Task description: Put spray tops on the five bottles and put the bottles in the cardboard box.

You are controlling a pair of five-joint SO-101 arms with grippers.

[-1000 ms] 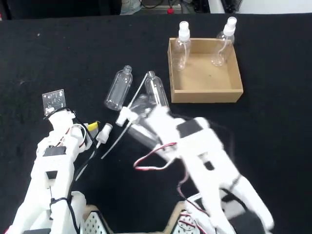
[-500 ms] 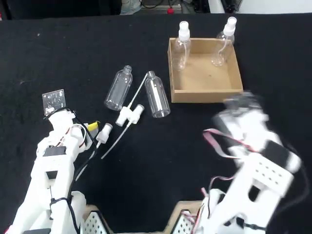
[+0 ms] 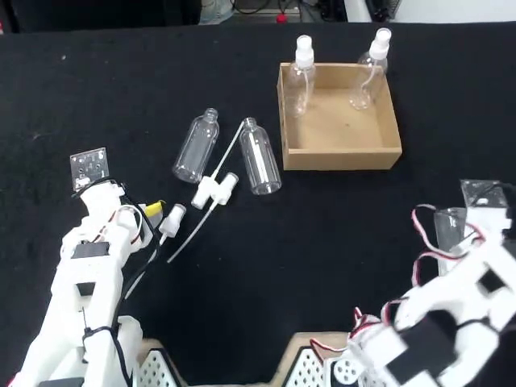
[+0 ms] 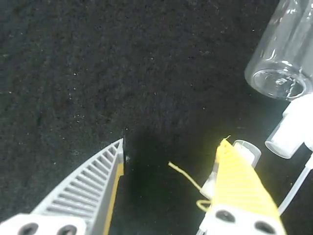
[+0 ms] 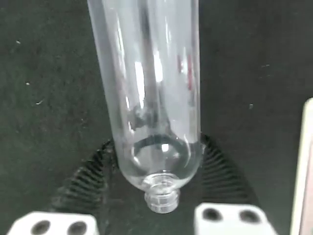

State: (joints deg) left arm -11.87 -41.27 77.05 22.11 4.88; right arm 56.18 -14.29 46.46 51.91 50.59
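At the table's right edge, right gripper (image 5: pixel 157 152) clamps an uncapped bottle (image 5: pixel 146 88); left gripper (image 4: pixel 172 147) gapes beside a spray top (image 3: pixel 172 218), so best hold the neck steady

Cardboard box (image 3: pixel 340 153) rear, right of centre; two topped bottles (image 3: pixel 301 81) stand inside along its far wall; two bare bottles (image 3: pixel 196 147) lie left of it; spray tops (image 3: pixel 214 190) just before them; fifth bottle (image 3: pixel 448 230) front right, in the right gripper (image 5: pixel 156 166).
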